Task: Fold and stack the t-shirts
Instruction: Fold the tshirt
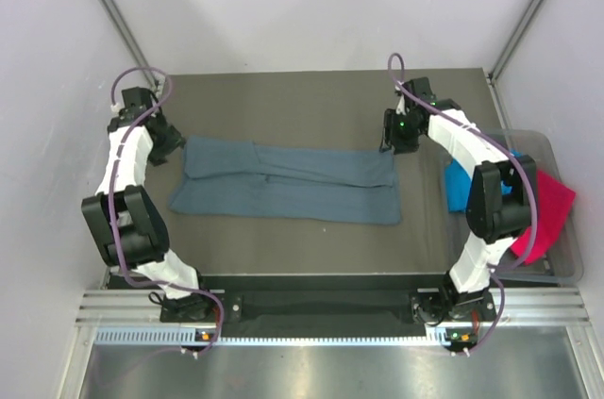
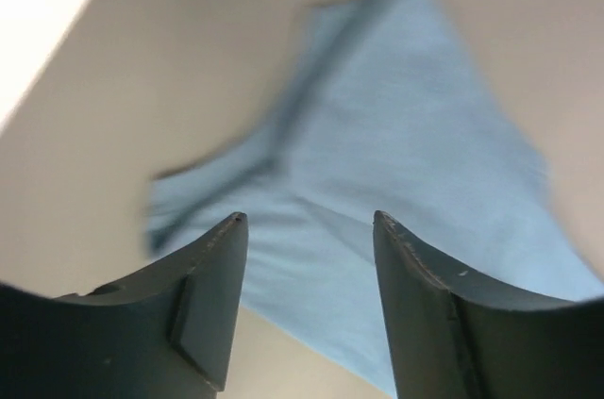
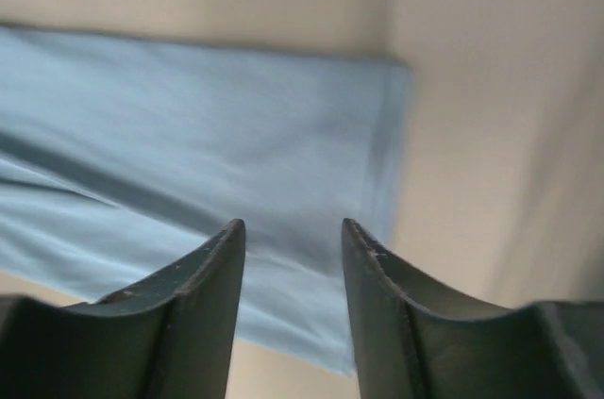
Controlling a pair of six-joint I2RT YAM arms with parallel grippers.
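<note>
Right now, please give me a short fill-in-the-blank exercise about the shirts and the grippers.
1. The folded t-shirt on the table is slate-____.
2. The left gripper and the right gripper both have ____ jaws, holding nothing.
3. The magenta-pink t-shirt and the turquoise t-shirt are on the robot's ____ side.
Missing words: blue; open; right.

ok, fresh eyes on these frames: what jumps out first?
The slate-blue t-shirt lies mid-table, folded into a long band running left to right. The left gripper and right gripper hang over its two ends, both with jaws apart and nothing between them. At the right edge, a turquoise t-shirt and a magenta t-shirt sit bunched in a clear tub.
</note>
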